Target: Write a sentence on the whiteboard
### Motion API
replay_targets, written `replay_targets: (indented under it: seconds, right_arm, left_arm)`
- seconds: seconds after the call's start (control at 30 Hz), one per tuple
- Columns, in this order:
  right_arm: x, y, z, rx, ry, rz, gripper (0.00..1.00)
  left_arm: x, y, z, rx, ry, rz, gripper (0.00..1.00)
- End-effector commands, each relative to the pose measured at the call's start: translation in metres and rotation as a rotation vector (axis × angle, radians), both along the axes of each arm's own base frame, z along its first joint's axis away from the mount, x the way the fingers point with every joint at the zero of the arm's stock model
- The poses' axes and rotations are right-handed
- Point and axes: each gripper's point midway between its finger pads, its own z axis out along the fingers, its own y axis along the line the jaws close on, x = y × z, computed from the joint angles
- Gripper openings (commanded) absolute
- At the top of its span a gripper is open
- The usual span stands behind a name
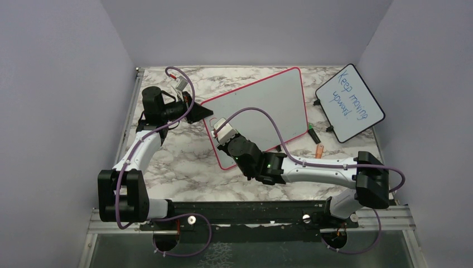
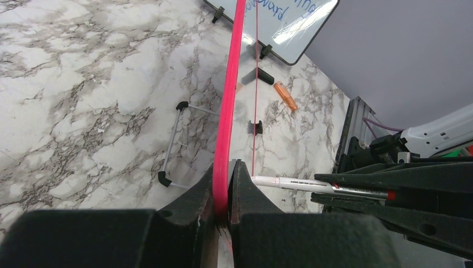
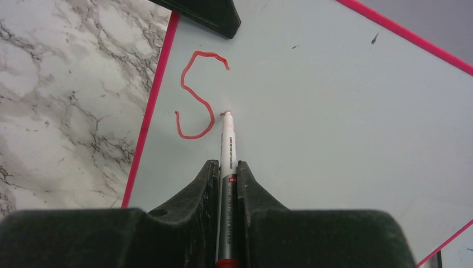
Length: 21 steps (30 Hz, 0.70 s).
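Red ink on smooth pale board: your sentence was only one looped "S" and a short tick beside it. Whiteboard, pink frame with rounded corners, sat propped on the veined marble table. Right gripper was clamped on a white-barrelled marker, its tip touching the board just right of the S. Left gripper pinched the frame's left edge. Black-framed board lay well apart at far right.

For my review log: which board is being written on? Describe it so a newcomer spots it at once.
On the marble table, at the centre, the whiteboard stands propped, its edge clamped by the left tool. Unlike the black-framed board with blue writing at far right, its frame is red-pink and it bears a red S.
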Motion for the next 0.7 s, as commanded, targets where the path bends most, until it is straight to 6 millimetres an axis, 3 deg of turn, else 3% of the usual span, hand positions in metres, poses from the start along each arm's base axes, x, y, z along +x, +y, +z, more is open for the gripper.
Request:
replay_targets:
  seconds: [0.0, 0.67]
  right_arm:
    - [0.003, 0.009, 0.002, 0.024, 0.002, 0.006, 0.01]
    - [-0.003, -0.003, -0.016, -0.015, 0.06, -0.006, 0.01]
  left_arm:
    - [0.005, 0.0, -0.023, 0.067, -0.005, 0.029, 0.0]
    - [0.005, 0.001, -0.023, 0.068, -0.007, 0.03, 0.0]
